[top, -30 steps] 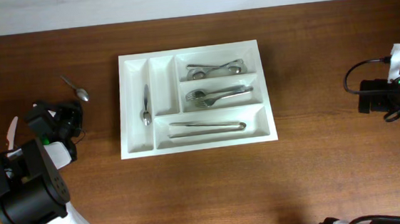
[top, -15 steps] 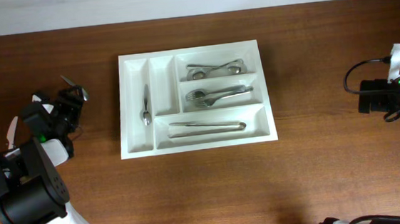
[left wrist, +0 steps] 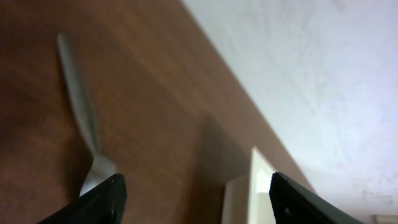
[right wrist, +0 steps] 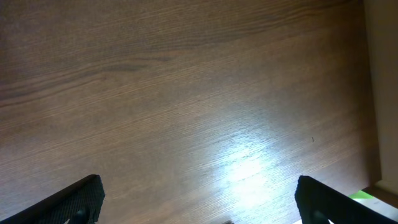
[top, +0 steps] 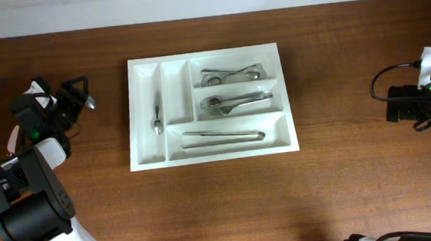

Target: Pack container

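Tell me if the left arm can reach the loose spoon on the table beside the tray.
Probably yes: the open left gripper hovers right beside the spoon, with nothing between them.

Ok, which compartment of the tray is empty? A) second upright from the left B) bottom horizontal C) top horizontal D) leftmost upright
A: the second upright compartment of the container shows a bare white floor, while every other one holds cutlery.
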